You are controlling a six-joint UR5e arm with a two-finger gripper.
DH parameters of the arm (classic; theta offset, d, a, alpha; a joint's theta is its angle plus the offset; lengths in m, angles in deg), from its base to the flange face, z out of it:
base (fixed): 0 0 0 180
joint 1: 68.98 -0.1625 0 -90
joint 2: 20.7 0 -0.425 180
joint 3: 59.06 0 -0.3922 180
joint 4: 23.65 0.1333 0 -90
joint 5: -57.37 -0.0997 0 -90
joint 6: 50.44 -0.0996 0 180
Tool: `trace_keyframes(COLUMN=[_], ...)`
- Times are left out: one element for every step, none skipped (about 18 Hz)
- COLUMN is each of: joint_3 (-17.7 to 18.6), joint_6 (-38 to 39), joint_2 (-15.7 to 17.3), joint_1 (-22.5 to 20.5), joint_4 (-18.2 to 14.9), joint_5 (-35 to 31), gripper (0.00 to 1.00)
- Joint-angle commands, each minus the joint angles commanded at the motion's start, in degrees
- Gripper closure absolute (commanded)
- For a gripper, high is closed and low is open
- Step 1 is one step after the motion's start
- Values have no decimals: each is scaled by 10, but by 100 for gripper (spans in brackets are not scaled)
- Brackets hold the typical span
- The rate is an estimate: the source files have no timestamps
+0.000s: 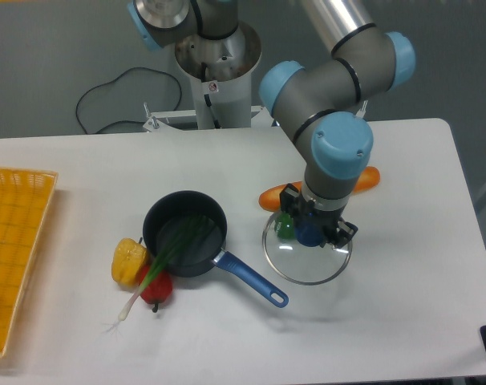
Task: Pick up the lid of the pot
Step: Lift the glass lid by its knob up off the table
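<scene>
a black frying pan (166,223) sits on the white counter (58,337), its blue handle (251,279) angled toward the lower right of the view. a spring onion (157,269) lies partly in the pan, green leaves inside, pale rooted end out over the lower-left rim. left of the pan is a yellow bell pepper (127,263); below its lower-left rim is a round red fruit or vegetable (156,291). right of the pan are orange carrot-like pieces (277,196) and a green pepper (285,226), partly hidden. far left of it stands a yellow crate (18,241); beyond it, a black cable (139,69) curves.
</scene>
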Motion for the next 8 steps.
trace_keyframes(joint_3=[5,8,8,9,9,9,9,9], joint_6=[0,0,0,1,1,1,1,1], joint_2=[4,4,4,4,4,4,4,4], joint_1=[0,0,0,1,1,1,0,0], joint_4=[1,1,1,3,3,4,4,4], joint_5=[0,0,0,0,0,0,2,3], gripper=[56,56,56,56,56,56,56,56])
